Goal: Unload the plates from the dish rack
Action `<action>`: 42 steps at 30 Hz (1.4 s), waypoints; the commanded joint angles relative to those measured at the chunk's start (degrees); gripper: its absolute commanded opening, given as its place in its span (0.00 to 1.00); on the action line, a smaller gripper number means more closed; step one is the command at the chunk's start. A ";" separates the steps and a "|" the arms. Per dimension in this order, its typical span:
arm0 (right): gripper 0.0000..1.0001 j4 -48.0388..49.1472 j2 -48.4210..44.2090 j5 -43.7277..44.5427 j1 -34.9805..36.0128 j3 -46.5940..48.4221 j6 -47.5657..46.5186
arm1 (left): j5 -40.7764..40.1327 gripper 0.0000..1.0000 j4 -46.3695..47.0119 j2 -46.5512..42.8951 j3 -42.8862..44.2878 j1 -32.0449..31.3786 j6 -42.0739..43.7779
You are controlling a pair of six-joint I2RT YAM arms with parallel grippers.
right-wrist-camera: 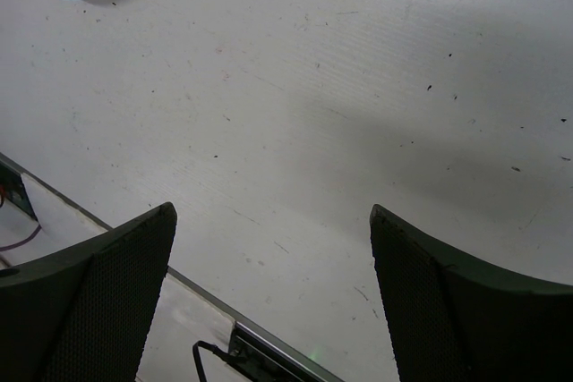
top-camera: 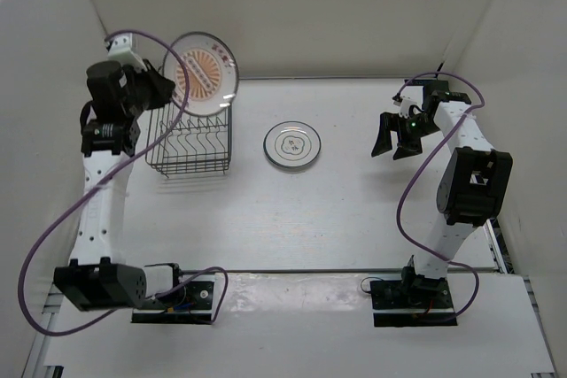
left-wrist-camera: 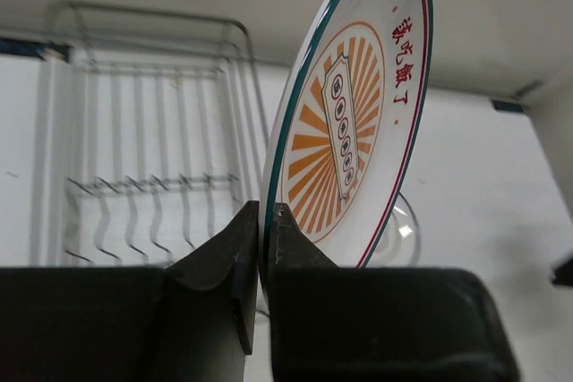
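The white round plate with the orange sunburst centre [top-camera: 203,74] hangs over the dark wire dish rack [top-camera: 190,143], its rim pinched in our left gripper [left-wrist-camera: 264,221]. The rack looks empty, and a white grey-ringed plate [top-camera: 293,145] lies on the table [top-camera: 354,219] nearby, so we judge that only setting this plate down remains. Its red characters speak of eating a meal. Our right gripper [right-wrist-camera: 270,216] hovers with its jaws spread and holds nothing.

table [top-camera: 354,219]: white, faint dark specks | walls [top-camera: 310,6]: plain white panels on three sides | light: soft, even
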 commanded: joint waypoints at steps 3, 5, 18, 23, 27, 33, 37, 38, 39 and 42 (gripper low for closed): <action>0.90 -0.51 -0.20 -1.46 -0.02 -0.79 -0.51 | 15.76 0.00 2.29 -6.84 -13.91 -3.07 -9.09; 0.90 -0.51 -0.28 -1.55 -0.02 -0.89 -0.60 | 18.40 0.00 2.54 -8.86 -17.28 -6.66 -10.93; 0.90 0.37 -1.16 -0.41 -0.02 -2.38 -0.69 | 16.47 0.00 6.51 -15.82 -44.35 -18.62 -13.23; 0.90 0.37 -2.21 -0.05 -0.02 -4.13 -0.95 | 14.10 0.00 4.66 -14.24 -48.93 -19.85 -11.82; 0.90 1.42 -3.10 0.65 -0.02 -5.80 -0.95 | 12.69 0.00 5.00 -12.04 -51.30 -19.86 -10.50; 0.90 1.69 -4.06 0.91 -0.02 -7.12 -0.60 | 10.58 0.00 7.55 -5.63 -51.39 -19.94 -11.20; 0.90 1.60 -4.85 1.26 -0.02 -7.82 -0.86 | 9.44 0.00 8.52 -2.38 -51.39 -19.86 -11.56; 0.90 1.51 -4.94 1.18 -0.02 -7.92 -1.04 | 9.52 0.00 8.52 -1.85 -51.39 -19.94 -11.64; 0.90 1.51 -5.03 1.18 -0.02 -7.92 -1.22 | 9.61 0.03 8.61 -1.41 -51.39 -19.94 -11.47; 0.90 1.42 -5.29 1.44 -0.02 -8.44 -1.48 | 9.44 0.09 7.73 -0.44 -51.39 -19.94 -10.77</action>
